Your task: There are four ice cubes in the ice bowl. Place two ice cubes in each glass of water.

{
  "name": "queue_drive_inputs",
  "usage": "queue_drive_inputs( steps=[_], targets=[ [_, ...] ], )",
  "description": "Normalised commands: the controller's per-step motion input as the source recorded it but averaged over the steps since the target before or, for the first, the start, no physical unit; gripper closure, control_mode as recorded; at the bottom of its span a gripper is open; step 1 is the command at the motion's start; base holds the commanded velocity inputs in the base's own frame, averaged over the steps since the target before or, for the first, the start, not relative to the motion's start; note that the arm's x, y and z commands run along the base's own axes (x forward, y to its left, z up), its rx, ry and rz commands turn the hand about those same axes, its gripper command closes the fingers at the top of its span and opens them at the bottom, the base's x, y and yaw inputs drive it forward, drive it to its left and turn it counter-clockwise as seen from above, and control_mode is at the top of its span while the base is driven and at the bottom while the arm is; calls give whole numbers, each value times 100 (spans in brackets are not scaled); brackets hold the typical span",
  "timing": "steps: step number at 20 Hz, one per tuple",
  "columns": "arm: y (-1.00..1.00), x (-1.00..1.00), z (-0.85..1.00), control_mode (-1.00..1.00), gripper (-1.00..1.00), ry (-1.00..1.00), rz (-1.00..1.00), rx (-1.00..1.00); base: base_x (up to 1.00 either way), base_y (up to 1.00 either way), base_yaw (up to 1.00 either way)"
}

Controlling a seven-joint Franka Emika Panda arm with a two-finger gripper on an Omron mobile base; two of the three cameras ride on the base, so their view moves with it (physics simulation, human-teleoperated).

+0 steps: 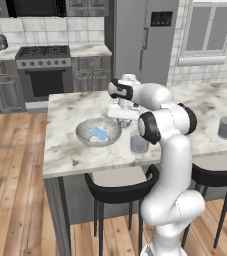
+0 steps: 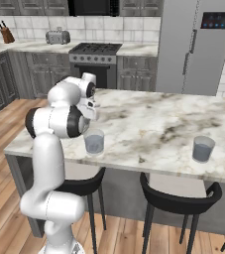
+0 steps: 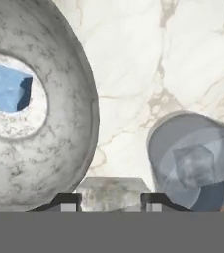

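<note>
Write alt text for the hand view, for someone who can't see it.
Looking down on a marble counter: the hand, its dark fingertips apart, holds a pale ice cube between them. The ice bowl on the left holds blue ice; a glass of water on the right holds a cube.

The wide, shallow bowl of opaque, marbled grey (image 1: 98, 132) sits on the marble island, holding pale-blue translucent ice (image 1: 100, 134); how many cubes cannot be told. One short clear tumbler of bluish-grey water (image 2: 94, 142) stands just beside it, a cube (image 3: 195, 164) inside; the other tumbler (image 2: 203, 149) stands well apart along the front edge.
</note>
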Motion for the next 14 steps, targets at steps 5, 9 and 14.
queue_drive_inputs(
  steps=[5,9,14],
  targets=[
    [-55,-34,0,-100,100,-1,23,0,0,0,0],
    [-24,-14,0,-100,100,-9,12,0,0,0,0],
    [-21,-3,-10,-100,100,-9,4,0,0,0,0]
  ],
)
